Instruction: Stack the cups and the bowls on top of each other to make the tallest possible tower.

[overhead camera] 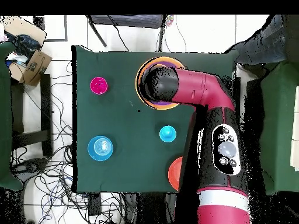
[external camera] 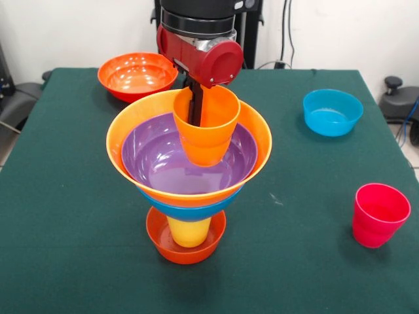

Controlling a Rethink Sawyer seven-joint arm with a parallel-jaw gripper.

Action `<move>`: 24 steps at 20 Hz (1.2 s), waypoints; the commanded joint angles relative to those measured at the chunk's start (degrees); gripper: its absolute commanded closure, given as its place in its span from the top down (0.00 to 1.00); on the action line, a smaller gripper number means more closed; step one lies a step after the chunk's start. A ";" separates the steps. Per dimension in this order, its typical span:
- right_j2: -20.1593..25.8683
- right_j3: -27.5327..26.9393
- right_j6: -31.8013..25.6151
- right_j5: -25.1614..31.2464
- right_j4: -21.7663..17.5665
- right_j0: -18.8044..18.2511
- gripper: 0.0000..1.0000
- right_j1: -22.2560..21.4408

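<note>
- Green cloth covers the worktop (external camera: 78, 196); a white wall and cables stand behind the far edge in the front view.
- Tower (external camera: 188, 196) stands near the middle of the near edge in the front view. From the bottom: small red-orange bowl (external camera: 186, 245) on the cloth, yellow cup (external camera: 188, 232) standing in it, blue bowl (external camera: 190, 210), light orange bowl (external camera: 131, 124), purple bowl (external camera: 163, 167) nested inside.
- Wide bowls rest on a narrow cup, so height is gained but the footing is small; judged top-heavy.
- Orange cup (external camera: 206, 127) hangs over the purple bowl, its base low inside it; whether the base touches cannot be told.
- Gripper (external camera: 195, 104) reaches down into the cup mouth, one dark finger inside the rim. It appears to pinch the cup wall, which keeps the cup upright for placing; the outer finger is hidden.
- Arm (overhead camera: 198, 87) covers most of the tower in the overhead view.
- Spare pieces lie well apart from the tower, which leaves clear approach paths: medium red-orange bowl (external camera: 137, 75) near the far left corner, teal bowl (external camera: 332, 112) toward the far right, red cup (external camera: 380, 214) near the right edge.
- Blue cup (overhead camera: 167, 134) shows only in the overhead view.
- Judged step: seating the orange cup; a centred release is needed.
</note>
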 commanded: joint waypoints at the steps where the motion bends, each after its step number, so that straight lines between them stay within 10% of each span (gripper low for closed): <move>1: 3.48 2.42 -6.20 -2.25 -3.99 0.93 0.00 1.97; 24: 1.37 0.99 -4.79 -1.95 -5.19 1.37 0.00 2.85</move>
